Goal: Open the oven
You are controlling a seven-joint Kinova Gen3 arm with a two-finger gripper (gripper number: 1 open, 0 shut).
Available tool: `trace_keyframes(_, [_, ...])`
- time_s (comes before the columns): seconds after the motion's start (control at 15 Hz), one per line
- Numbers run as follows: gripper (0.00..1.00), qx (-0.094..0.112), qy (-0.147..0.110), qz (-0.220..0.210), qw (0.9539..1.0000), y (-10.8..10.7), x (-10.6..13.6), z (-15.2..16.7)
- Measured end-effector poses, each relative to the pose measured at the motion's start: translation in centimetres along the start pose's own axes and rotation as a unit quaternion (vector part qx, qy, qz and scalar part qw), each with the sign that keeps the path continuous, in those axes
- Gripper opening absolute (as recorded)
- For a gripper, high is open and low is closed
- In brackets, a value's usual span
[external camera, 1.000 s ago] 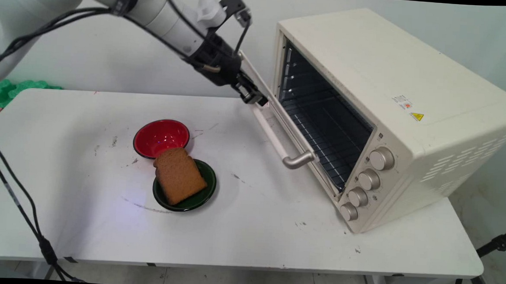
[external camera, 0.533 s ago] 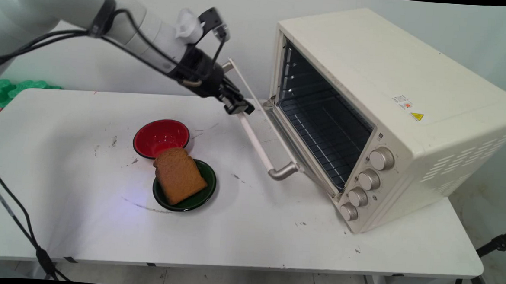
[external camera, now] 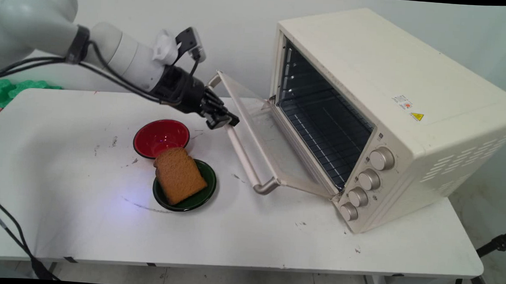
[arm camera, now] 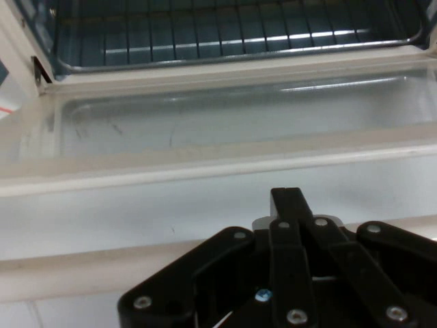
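2 fingers of your gripper (external camera: 222, 120) are clamped on the oven door's handle (external camera: 244, 157), near its far end. Since 1 second ago the door (external camera: 265, 136) has swung down to about half open, and your gripper has dropped leftward. From the hand view, linkage hides the grip itself. Nearby, toast (external camera: 178, 175) rests on the green plate (external camera: 207, 190), beside the red bowl (external camera: 161, 138).

Bright even light, soft shadows, hand view slightly blurred

White table (external camera: 80, 219), big cream oven (external camera: 411, 102) on top; left of oven, red bowl (external camera: 161, 138) beside green plate (external camera: 204, 195).
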Motion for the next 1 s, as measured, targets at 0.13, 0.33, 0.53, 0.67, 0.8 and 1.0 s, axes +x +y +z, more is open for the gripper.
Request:
trace_keyframes(0.13, [0.0,0.0,0.004,0.0,1.0,0.0,-1.0,0.1])
trace_keyframes(0.33, [0.0,0.0,0.01,-0.001,0.9999,0.1,-2.4,0.3])
trace_keyframes(0.53, [0.0,0.0,0.02,-0.001,0.9998,0.2,-4.2,0.8])
trace_keyframes(0.67, [0.0,0.001,0.026,-0.002,0.9997,0.2,-5.4,1.1])
trace_keyframes(0.8, [0.0,0.002,0.03,-0.003,0.9995,0.3,-6.3,1.3])
trace_keyframes(1.0, [0.0,0.002,0.036,-0.003,0.9993,0.4,-7.5,1.5])
